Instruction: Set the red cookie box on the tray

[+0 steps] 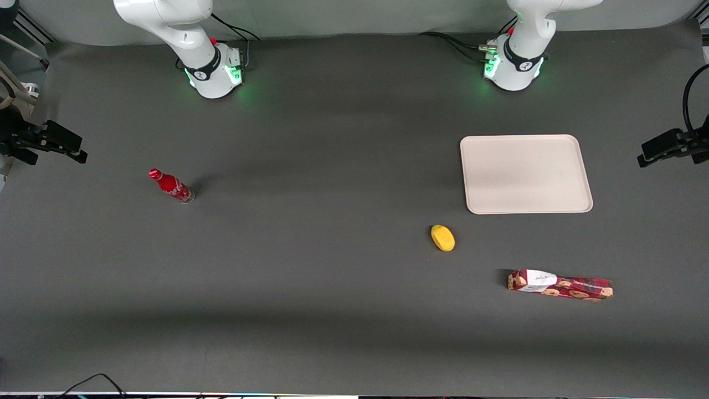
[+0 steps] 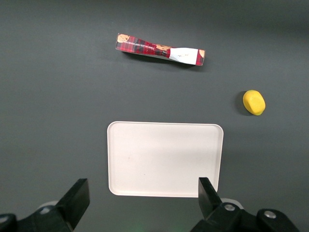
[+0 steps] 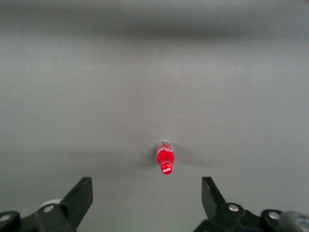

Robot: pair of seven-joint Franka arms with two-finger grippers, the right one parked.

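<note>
Right now the gripper point(image 2: 141, 205) hangs high above the tray point(image 2: 165, 158), wide open and holding nothing. Nearer the front camera than the tray lies the red cookie box point(image 1: 560, 285). It looks light, thin and easy to squash, so pinch it gently across its narrow middle.

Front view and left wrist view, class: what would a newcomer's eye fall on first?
Probably the pale tray, bare, near the working arm's base. Next the red cookie box, lying on the table nearer the front camera than the tray, apart from it. The gripper hangs open above the tray's edge.
</note>
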